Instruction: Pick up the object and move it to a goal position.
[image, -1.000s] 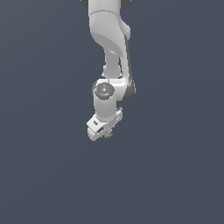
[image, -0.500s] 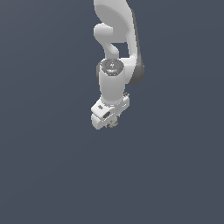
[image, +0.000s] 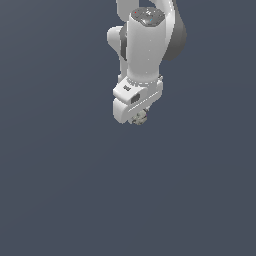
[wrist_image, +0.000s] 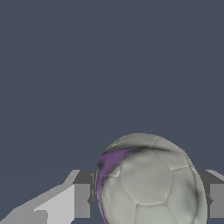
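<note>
The only carrying surface in view is a plain dark grey-blue plane (image: 60, 190) that fills the whole exterior view behind and below the arm. It has one even colour, with no edge, corner, seam or marking, so I cannot tell if it is a tabletop or a floor. The wrist view shows the same flat dark surface (wrist_image: 87, 65) in most of its picture. In both views I cannot make out any item that lies directly on this surface.
</note>
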